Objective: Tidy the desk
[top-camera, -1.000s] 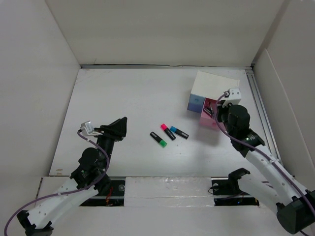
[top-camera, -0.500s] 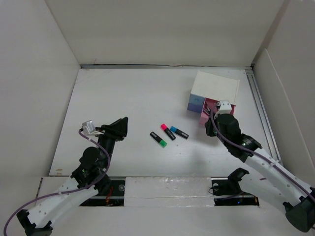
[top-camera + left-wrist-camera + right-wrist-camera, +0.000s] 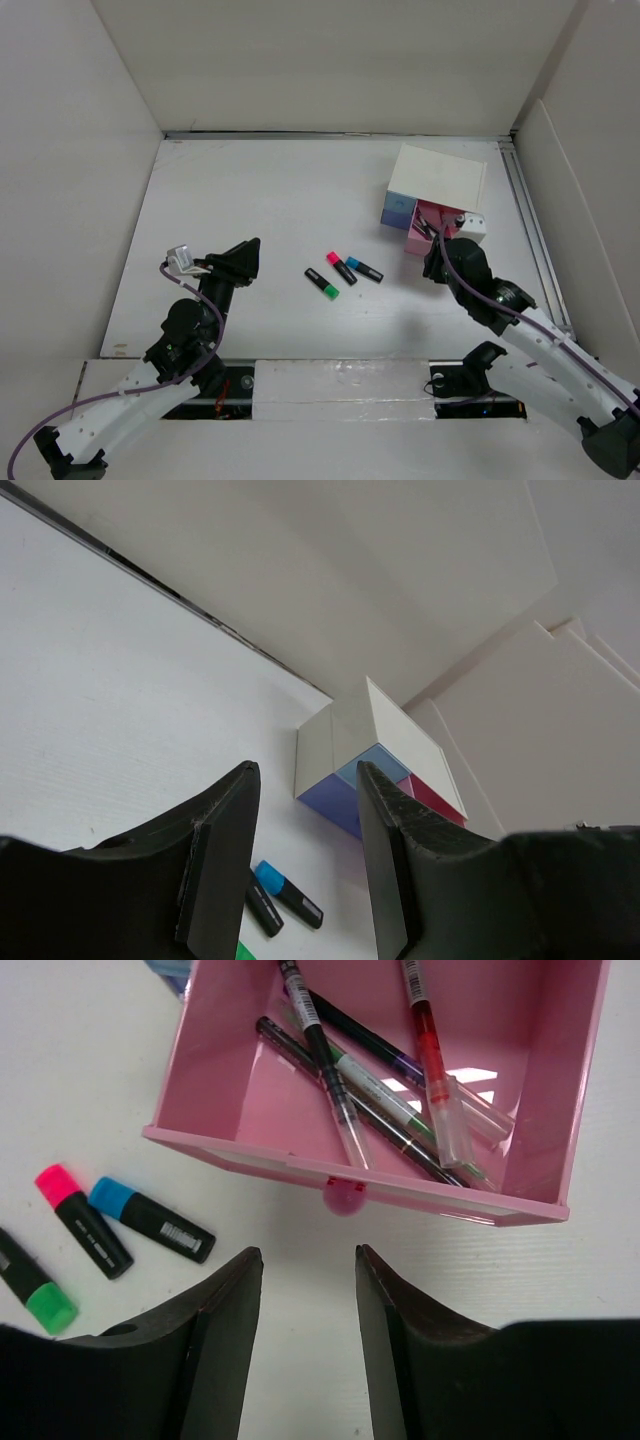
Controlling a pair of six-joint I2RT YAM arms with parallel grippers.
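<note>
On the white desk (image 3: 250,200) lie three highlighters: green (image 3: 322,284), pink (image 3: 340,267) and blue (image 3: 363,269). At the back right stands a small white box (image 3: 437,180) whose pink drawer (image 3: 230,1060) is pulled out and holds several pens (image 3: 385,1090). My right gripper (image 3: 308,1253) is open and empty, just in front of the drawer's round knob (image 3: 343,1197) without touching it. My left gripper (image 3: 305,770) is open and empty too, raised over the desk's left side and facing the box (image 3: 330,745).
White panels wall the desk at the left, back and right. A blue drawer front (image 3: 375,770) sits next to the pink drawer. The highlighters (image 3: 82,1218) lie to the left of my right gripper, about a hand's width from the drawer.
My right gripper has opened and drawn back from over the pink drawer toward the near edge. The left arm and the highlighters have not moved.
</note>
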